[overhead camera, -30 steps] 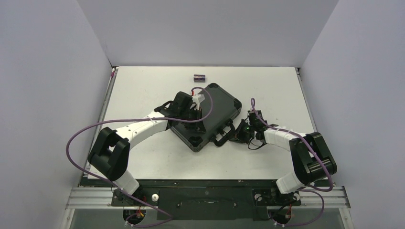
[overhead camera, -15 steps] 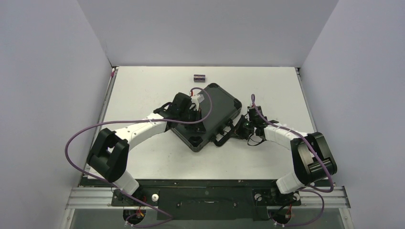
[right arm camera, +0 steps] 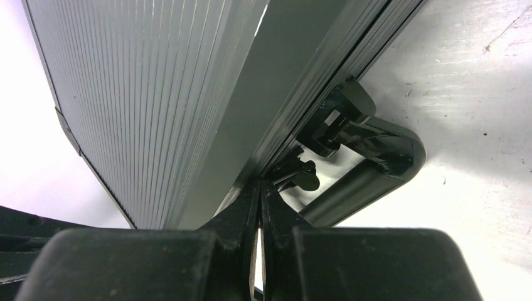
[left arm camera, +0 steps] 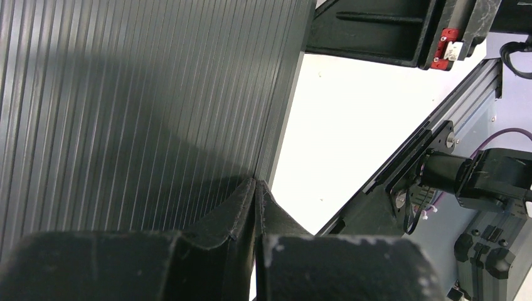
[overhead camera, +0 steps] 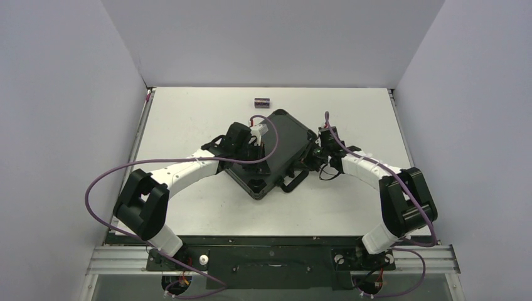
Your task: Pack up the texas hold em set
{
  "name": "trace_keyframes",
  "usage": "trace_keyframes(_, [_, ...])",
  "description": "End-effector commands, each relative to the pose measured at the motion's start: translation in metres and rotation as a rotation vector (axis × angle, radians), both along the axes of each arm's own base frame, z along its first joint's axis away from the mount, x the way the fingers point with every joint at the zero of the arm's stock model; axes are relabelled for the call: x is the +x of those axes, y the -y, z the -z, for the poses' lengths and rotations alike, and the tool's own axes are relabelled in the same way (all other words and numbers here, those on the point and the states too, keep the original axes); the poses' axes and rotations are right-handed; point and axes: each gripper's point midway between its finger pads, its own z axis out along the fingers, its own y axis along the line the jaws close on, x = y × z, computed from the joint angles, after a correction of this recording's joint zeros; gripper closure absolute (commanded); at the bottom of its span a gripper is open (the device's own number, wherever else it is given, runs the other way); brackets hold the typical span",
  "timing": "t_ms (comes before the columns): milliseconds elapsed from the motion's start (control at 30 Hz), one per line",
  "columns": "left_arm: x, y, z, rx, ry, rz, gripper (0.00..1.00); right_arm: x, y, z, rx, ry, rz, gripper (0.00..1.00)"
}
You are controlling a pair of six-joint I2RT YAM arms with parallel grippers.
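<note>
The black hard briefcase (overhead camera: 290, 139) lies closed and turned like a diamond at mid table, with its handle (overhead camera: 293, 182) toward the near right. My left gripper (overhead camera: 257, 149) is shut and empty, its tips resting on the ribbed lid (left arm camera: 125, 94) near the lid's edge (left arm camera: 256, 182). My right gripper (overhead camera: 312, 155) is shut and empty, its tips (right arm camera: 260, 183) against the case's side seam, next to a latch (right arm camera: 304, 172) and the handle (right arm camera: 370, 182). One small dark chip stack (overhead camera: 261, 101) lies on the table behind the case. The other stacks and the tokens are out of view.
White walls close the table on the left, back and right. A purple cable (overhead camera: 271, 135) from the left arm loops over the case lid. The right arm's body (left arm camera: 389, 31) shows past the case in the left wrist view.
My right gripper has moved away from the handle, farther and to the left, up against the case's right side. The left gripper has stayed on the lid.
</note>
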Motion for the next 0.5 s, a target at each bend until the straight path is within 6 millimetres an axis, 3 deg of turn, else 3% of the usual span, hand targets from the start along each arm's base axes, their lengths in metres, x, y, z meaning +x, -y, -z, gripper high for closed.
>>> trace_keyframes(0, [-0.053,-0.022,0.050,0.156,-0.199,0.065,1.00,0.011,-0.026,-0.018,0.051,0.054,-0.038,1.00])
trace_keyframes(267, [-0.053,-0.024,0.049,0.157,-0.199,0.062,1.00,0.006,-0.026,-0.012,0.041,0.041,-0.045,1.00])
trace_keyframes(467, [-0.050,-0.020,0.039,0.141,-0.184,0.060,1.00,0.003,-0.015,-0.013,-0.008,0.043,-0.042,1.00])
